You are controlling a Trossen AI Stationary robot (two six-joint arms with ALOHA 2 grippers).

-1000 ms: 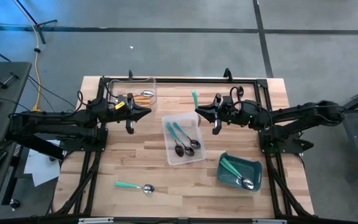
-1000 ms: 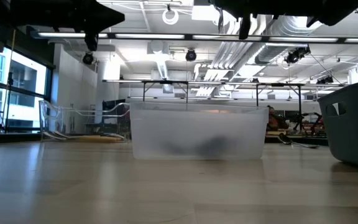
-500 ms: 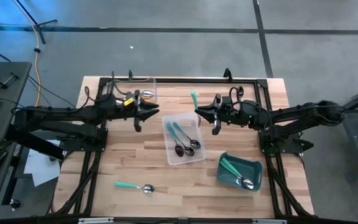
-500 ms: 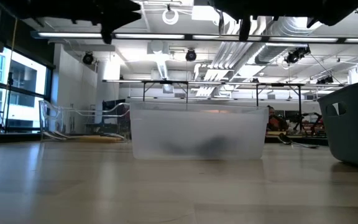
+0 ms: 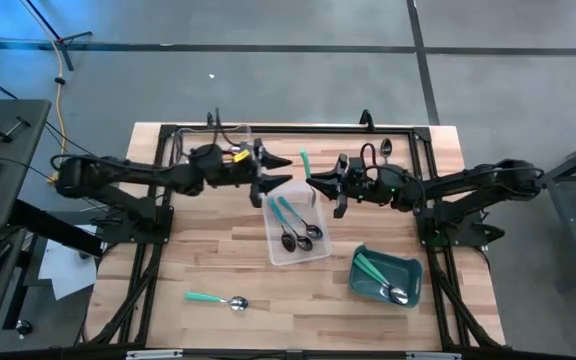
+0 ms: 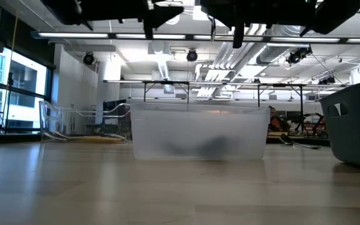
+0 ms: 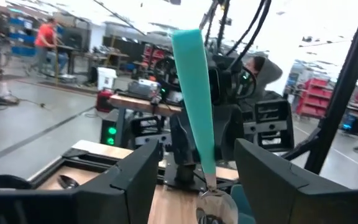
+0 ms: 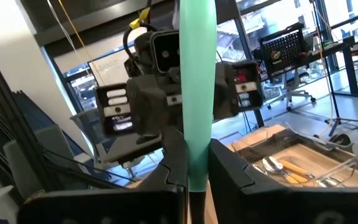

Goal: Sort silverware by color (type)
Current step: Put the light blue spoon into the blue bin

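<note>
My right gripper [image 5: 315, 181] is shut on a green-handled spoon [image 5: 305, 161], high above the table's middle. The spoon also shows in the right wrist view [image 8: 197, 81]. My left gripper [image 5: 280, 178] is open and faces it from the left. Its two fingers [image 7: 132, 183] stop just short of the spoon's handle [image 7: 194, 93]. Another green spoon [image 5: 216, 299] lies flat on the table near the front edge. My right gripper pinches the green handle's lower part [image 8: 197, 168] between its two fingers, near the metal bowl [image 7: 215, 205]. The fingers come level from the table's right and lie across the handle. The spoon is lifted clear, its free handle end rising up and toward the far edge.
A clear tray [image 5: 320, 252] in the middle holds three teal-blue spoons. A clear tray [image 5: 246, 133] at the far left holds orange spoons. A teal bin [image 5: 408, 268] at the front right holds green spoons. A black frame runs around the table.
My left gripper has travelled toward the table's right edge, from beside the far-left tray to just in front of my right gripper, its fingers now just short of the spoon's handle. My right gripper has shifted slightly left with the spoon, still shut on it.
</note>
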